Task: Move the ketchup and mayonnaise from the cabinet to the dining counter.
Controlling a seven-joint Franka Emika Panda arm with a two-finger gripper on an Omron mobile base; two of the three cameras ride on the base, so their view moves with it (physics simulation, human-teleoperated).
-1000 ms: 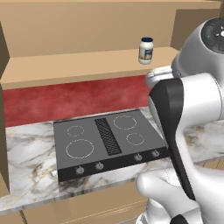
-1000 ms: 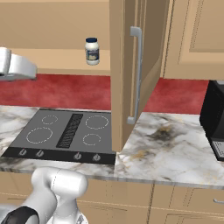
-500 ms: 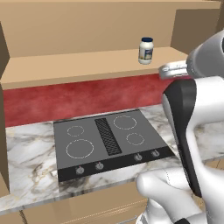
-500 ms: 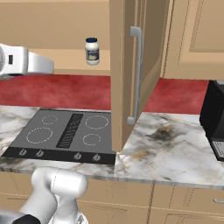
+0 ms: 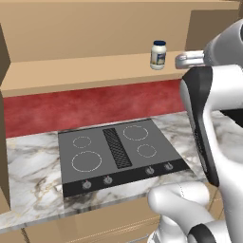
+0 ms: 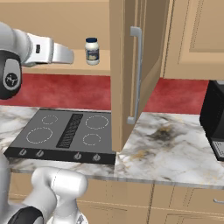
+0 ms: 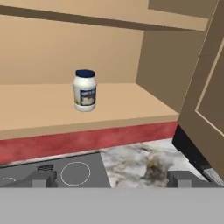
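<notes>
The mayonnaise [image 5: 158, 54] [image 6: 92, 51] [image 7: 85, 90], a white jar with a dark blue lid, stands upright on the bottom shelf of the open cabinet [image 5: 76, 73] [image 7: 39, 109]. My gripper [image 7: 111, 179] is open and holds nothing, its two fingertips [image 7: 41, 179] wide apart low in the hand view. It faces the jar from a distance, hovering above the worktop in front of the shelf. In the right base view my hand [image 6: 57, 51] sits left of the jar at shelf height. The ketchup and the dining counter are out of view.
The cabinet's open door [image 6: 131, 74], with a long silver handle [image 6: 136, 74], juts out just right of the jar. Below lie a black cooktop [image 5: 116, 152] in a marble worktop [image 6: 170, 148] and a red backsplash [image 5: 95, 102]. A black appliance [image 6: 214, 118] stands far right.
My arm has swung forward and towards the shelf, bringing the hand closer to the jar. The jar has not moved and the gripper stays open.
</notes>
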